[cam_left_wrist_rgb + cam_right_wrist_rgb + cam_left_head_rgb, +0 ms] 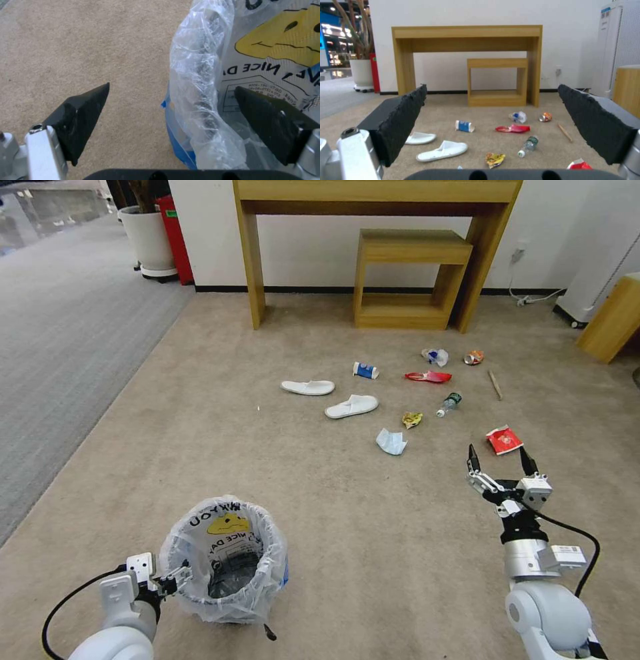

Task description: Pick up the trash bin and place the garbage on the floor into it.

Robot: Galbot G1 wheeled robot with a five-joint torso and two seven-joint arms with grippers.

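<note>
Left hand (171,100) spread astride trash bin (227,563) rim at 9 o'clock | liner slippery (grip rigid rim) | right hand (501,460) spread, idle

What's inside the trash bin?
The trash bin holds a clear crinkly bag with black letters and a yellow mark. No garbage shows inside, though the folds cover some of the dark bottom.

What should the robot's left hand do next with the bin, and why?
Probably close the left gripper on the bin rim. Its fingers are open, one outside over the carpet and one inside the bag, with the rim between them, so it looks lined up for a grip before lifting.
</note>
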